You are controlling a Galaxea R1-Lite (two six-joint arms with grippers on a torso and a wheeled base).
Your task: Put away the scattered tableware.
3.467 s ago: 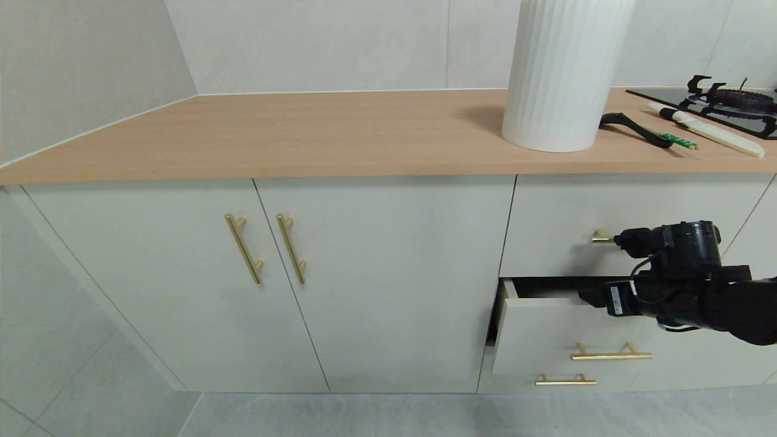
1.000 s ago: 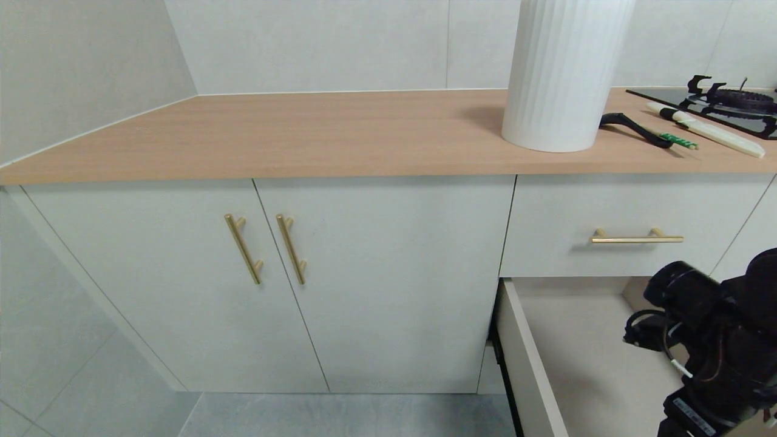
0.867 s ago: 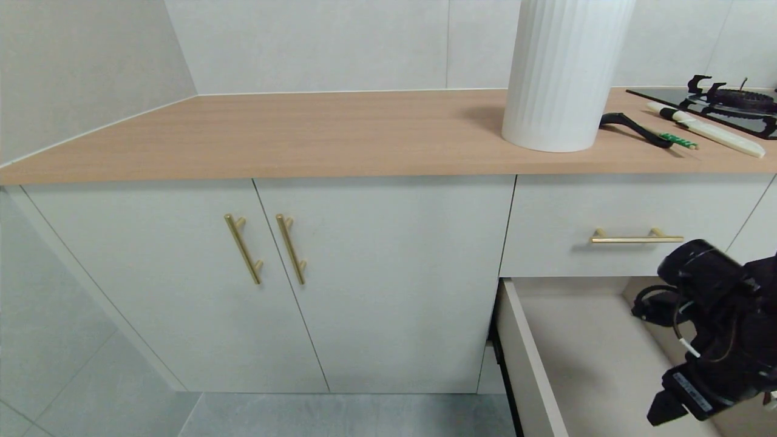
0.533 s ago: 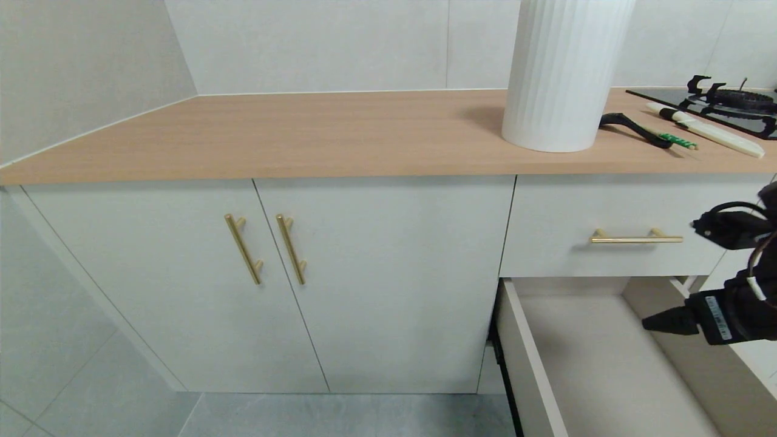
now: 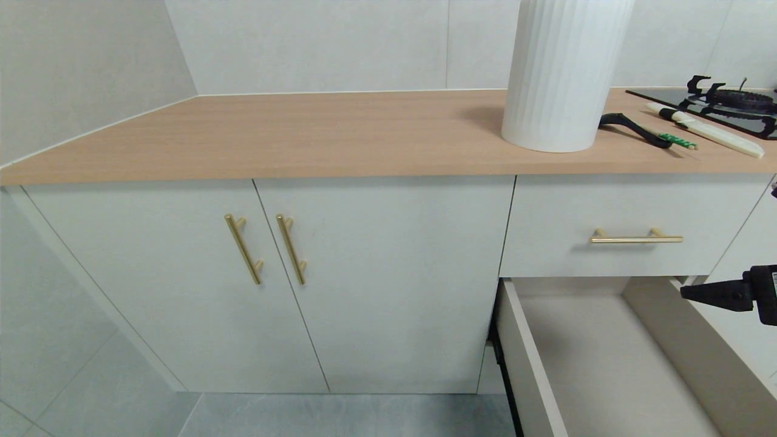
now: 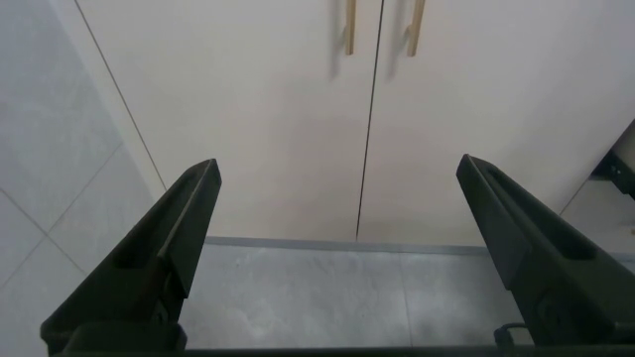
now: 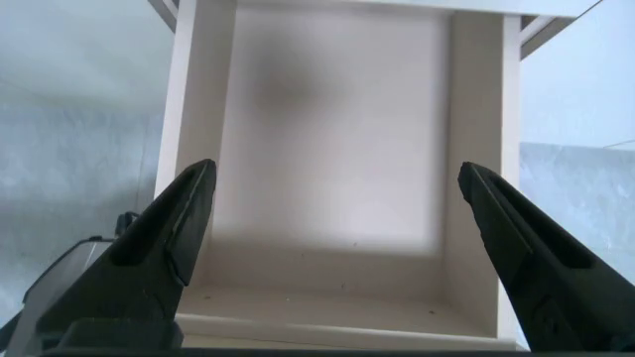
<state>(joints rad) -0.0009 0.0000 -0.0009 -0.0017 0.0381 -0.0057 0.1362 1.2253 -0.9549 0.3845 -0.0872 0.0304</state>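
Since the drawer (image 5: 527, 358) is pulled out with its floor bare, take it as your anchor and read everything else from it. Left of the drawer are the shut cupboard doors (image 5: 376, 273). Your left gripper (image 6: 337, 171) hangs low before them, near the floor, its fingers spread wide with nothing between. I judge it is parked there to keep clear of the drawer's mouth. Above the drawer, on the countertop (image 5: 303, 130), a tall white ribbed vase (image 5: 561, 73) stands upright. The tableware lies on the countertop above the drawer's right half. A black-handled utensil (image 5: 634, 128) has one end hidden behind the vase, a green-banded piece (image 5: 678, 141) lies just beside it, and a pale knife (image 5: 707, 129) runs along the edge of the hob (image 5: 728, 100). None of it is in the drawer yet. Your right gripper (image 7: 337, 177) sits over the drawer looking down into it, with its fingers (image 5: 719, 294) wide and empty, near the drawer's right wall. An open hand there probably suits a reach up for the first piece. The vase crowds the black handle, so come at it from the side away from the vase.
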